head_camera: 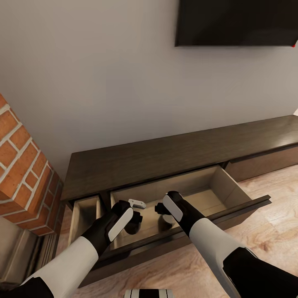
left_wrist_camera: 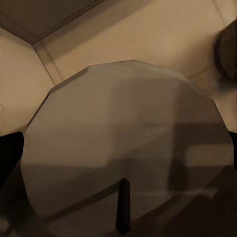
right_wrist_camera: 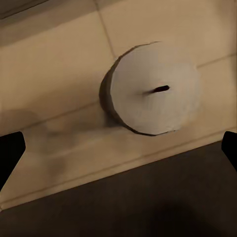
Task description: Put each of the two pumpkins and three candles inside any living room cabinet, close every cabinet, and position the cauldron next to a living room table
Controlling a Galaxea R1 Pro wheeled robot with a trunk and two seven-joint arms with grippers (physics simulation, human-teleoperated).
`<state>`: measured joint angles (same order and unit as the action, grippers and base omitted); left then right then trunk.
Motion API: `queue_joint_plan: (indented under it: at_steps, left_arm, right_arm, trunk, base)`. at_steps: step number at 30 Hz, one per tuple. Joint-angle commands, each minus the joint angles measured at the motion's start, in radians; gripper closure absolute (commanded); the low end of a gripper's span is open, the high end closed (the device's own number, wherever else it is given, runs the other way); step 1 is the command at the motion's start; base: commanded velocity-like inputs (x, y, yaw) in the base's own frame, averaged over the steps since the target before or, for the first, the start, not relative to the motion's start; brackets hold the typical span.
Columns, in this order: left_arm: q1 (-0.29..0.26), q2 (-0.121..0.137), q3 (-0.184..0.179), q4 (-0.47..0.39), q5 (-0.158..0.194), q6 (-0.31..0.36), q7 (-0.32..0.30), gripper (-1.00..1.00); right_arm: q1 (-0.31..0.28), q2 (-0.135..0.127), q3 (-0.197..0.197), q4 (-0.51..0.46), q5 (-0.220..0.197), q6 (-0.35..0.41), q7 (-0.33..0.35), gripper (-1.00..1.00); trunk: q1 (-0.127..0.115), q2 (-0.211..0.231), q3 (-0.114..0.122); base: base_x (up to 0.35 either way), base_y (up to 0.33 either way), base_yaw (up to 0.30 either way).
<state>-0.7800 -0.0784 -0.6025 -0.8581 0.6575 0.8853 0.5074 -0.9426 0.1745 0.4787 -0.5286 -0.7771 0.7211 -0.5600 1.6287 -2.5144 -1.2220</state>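
Both hands hang over the open drawer of the cabinet [head_camera: 174, 155], our left hand [head_camera: 134, 218] toward the drawer's left end and our right hand [head_camera: 162, 212] near the middle of its front edge. In the left wrist view a pale, faceted candle [left_wrist_camera: 131, 143] looms very close between the dark fingers [left_wrist_camera: 10, 155] at the frame's sides, its short black wick [left_wrist_camera: 123, 205] toward us; we cannot tell whether the left hand grips it or has just parted from it. The right hand is spread wide and holds nothing, its fingertips [right_wrist_camera: 11, 153] apart at the frame's sides, and a second candle [right_wrist_camera: 153, 89] stands on the drawer floor [right_wrist_camera: 59, 74] below it, just behind the front wall, wick up. Judging by their look, these candles are light, stiff wax cylinders, fairly slick, and liable to tip or roll if knocked; a hold across the round side, low on the body, would suit better than pinching near the wick. The drawer front [head_camera: 231, 209] stands pulled out over the wood floor [head_camera: 265, 231], so the cabinet is not yet shut. A narrower compartment [head_camera: 85, 213] at the left end, beside the brick fireplace [head_camera: 25, 169], also stands open.
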Motion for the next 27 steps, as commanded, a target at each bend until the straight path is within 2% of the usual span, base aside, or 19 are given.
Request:
queue_joint_plan:
  at_steps: [1, 7, 8, 27]
  left_arm:
    - [-0.001, 0.001, -0.003, -0.001, 0.010, 0.001, 0.010, 1.00]
    - [-0.001, 0.002, -0.002, -0.001, 0.010, 0.001, 0.011, 1.00]
    - [-0.001, 0.002, -0.002, 0.001, 0.010, 0.001, 0.011, -1.00]
    - [0.000, 0.002, -0.002, 0.008, 0.013, -0.009, 0.013, -1.00]
  right_arm:
    - [-0.001, 0.000, 0.003, -0.001, -0.009, 0.001, -0.009, -1.00]
    - [-0.001, 0.000, 0.003, -0.001, -0.008, 0.001, -0.009, -1.00]
    - [-0.001, 0.000, 0.003, -0.001, -0.009, 0.001, -0.009, -1.00]
    - [-0.001, 0.000, 0.003, -0.001, -0.008, 0.001, -0.009, -1.00]
  trunk:
    - [0.000, 0.000, -0.001]
    - [0.000, 0.000, -0.001]
    - [0.000, 0.000, -0.001]
    - [0.000, 0.000, -0.001]
  base:
    - [0.000, 0.000, 0.000]
    - [0.000, 0.000, 0.000]
    - [0.000, 0.000, 0.000]
    - [0.000, 0.000, 0.000]
